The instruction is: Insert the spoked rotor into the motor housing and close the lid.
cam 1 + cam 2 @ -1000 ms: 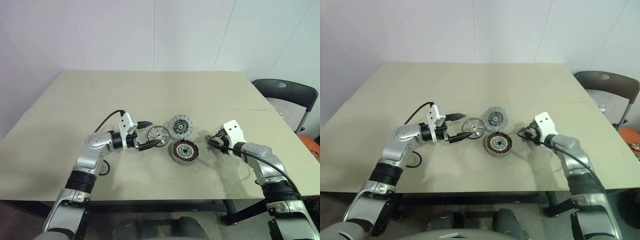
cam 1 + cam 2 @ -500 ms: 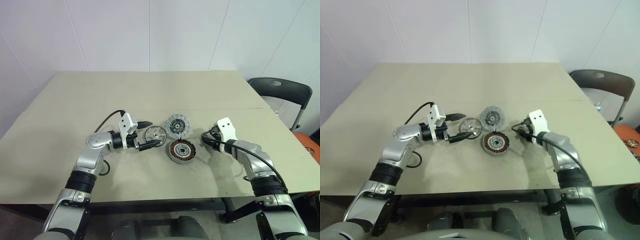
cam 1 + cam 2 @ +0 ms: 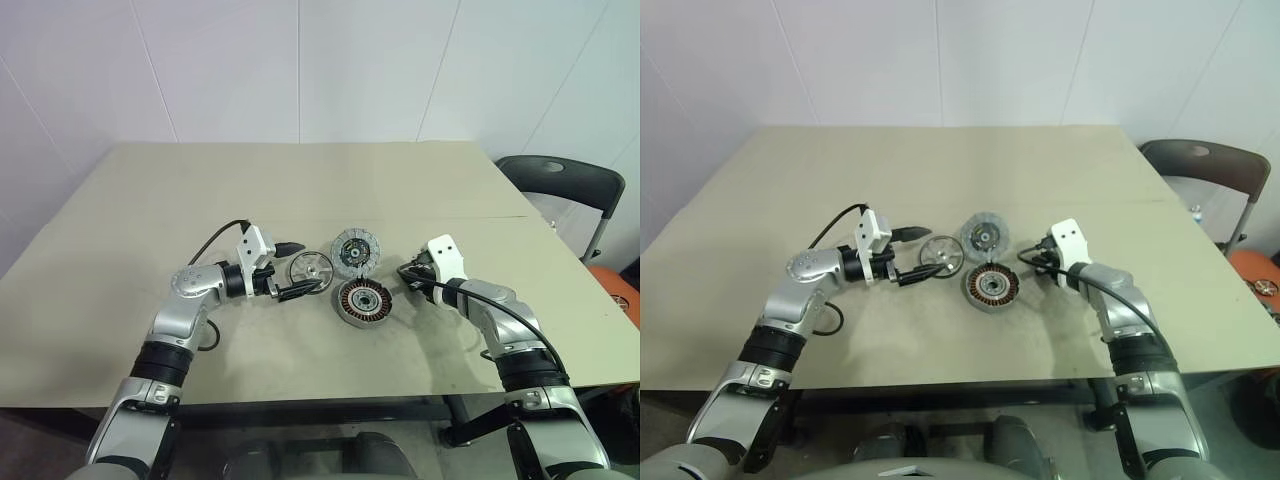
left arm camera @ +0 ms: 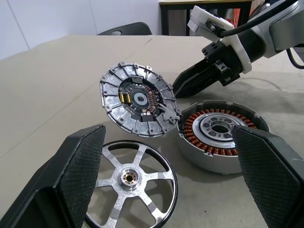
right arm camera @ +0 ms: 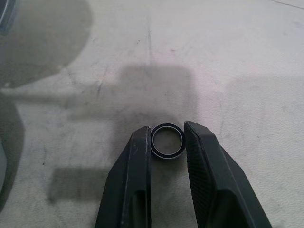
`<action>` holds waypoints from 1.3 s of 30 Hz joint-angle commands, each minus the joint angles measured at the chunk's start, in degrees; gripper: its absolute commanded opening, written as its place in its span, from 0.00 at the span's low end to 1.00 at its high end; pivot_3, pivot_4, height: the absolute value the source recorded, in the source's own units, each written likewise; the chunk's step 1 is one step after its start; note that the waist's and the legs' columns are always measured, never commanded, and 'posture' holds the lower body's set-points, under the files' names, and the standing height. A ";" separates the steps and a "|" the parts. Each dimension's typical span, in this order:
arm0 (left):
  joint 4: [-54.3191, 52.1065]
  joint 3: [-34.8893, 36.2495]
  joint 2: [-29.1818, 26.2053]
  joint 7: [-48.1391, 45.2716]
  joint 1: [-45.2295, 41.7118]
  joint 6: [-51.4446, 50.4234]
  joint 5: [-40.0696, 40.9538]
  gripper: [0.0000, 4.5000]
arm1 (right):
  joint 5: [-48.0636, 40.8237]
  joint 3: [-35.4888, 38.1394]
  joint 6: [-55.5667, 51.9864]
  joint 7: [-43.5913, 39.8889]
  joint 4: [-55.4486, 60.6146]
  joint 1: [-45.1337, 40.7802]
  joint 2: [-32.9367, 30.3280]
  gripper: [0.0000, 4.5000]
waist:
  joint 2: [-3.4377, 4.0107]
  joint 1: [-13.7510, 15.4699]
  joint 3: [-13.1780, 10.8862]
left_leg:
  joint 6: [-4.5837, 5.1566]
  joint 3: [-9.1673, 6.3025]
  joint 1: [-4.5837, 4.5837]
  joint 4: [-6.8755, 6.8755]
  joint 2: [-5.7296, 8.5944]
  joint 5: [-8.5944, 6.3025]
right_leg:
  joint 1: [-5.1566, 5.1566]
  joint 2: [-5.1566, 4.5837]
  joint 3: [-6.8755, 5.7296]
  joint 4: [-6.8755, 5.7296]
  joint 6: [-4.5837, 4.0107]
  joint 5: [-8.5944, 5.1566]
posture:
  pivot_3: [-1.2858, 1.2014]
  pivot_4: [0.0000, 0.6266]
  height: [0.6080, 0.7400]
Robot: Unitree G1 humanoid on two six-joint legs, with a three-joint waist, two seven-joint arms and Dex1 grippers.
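Note:
The spoked rotor point(image 3: 313, 269) sits tilted on the table, a thin silver wheel. My left gripper point(image 3: 310, 267) stands open with one finger on each side of it, apart from its rim. To its right sits the motor housing point(image 3: 364, 301), copper windings showing inside point(image 4: 221, 134). The lid point(image 3: 357, 249) leans tilted against the housing's far edge, its ribbed face point(image 4: 138, 99) toward the left wrist camera. Just right of the housing, my right gripper point(image 3: 403, 272) points down at the table. Its fingers point(image 5: 137, 161) are shut on a small dark ring point(image 5: 167, 156) lying on the tabletop.
A dark chair point(image 3: 560, 185) stands beyond the table's right edge, with an orange object point(image 3: 622, 292) on the floor near it. A faint seam point(image 3: 470, 219) crosses the tan tabletop behind the parts. A black cable point(image 3: 215, 236) loops off the left wrist.
The head camera shifted. My right gripper moved left toward the housing and its fingers closed in on the small ring. The left arm and the three parts stayed put.

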State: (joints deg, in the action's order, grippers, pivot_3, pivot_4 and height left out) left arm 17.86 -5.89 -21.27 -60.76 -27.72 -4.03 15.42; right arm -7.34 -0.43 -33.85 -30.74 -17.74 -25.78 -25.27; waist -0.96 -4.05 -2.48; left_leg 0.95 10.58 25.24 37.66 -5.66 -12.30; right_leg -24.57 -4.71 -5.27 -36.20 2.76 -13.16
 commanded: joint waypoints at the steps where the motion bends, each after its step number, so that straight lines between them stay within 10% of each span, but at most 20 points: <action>1: -0.90 0.50 -0.30 0.15 -0.87 1.14 -0.13 1.00 | 0.09 -0.95 -0.42 -0.63 1.34 -1.12 0.51 0.14 | 0.00 -0.02 0.00 | 0.00 0.00 0.00 0.00 0.00 0.00 | 0.00 0.00 0.00 0.00 0.00 0.00 | 0.52 0.00 1.00; 26: -6.44 1.85 -2.20 -3.36 1.64 -4.31 4.81 1.00 | -14.75 -3.44 -9.05 -19.32 32.80 4.24 -9.65 0.14 | 0.07 0.82 -0.05 | 0.00 0.00 0.10 -0.21 0.03 0.00 | -0.35 -0.05 0.01 0.11 -0.01 -0.02 | 0.52 0.00 1.00; 39: -10.57 1.12 -3.82 -5.11 4.18 -7.93 6.17 1.00 | -10.75 -10.33 -9.77 -18.42 29.63 4.19 -10.36 0.14 | 0.06 1.68 -0.05 | 0.00 0.03 0.12 -0.24 0.05 -0.01 | -0.40 -0.08 0.01 0.19 -0.01 -0.02 | 0.52 0.00 1.00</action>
State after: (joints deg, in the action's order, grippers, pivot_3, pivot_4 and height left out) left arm 9.58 -5.43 -24.88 -65.95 -22.90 -12.11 20.77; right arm -18.60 -10.95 -44.42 -49.32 11.68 -20.76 -34.90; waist -0.90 -2.37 -2.52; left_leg 0.95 10.62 25.37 37.42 -5.60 -12.31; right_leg -24.97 -4.80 -5.26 -36.01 2.75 -13.18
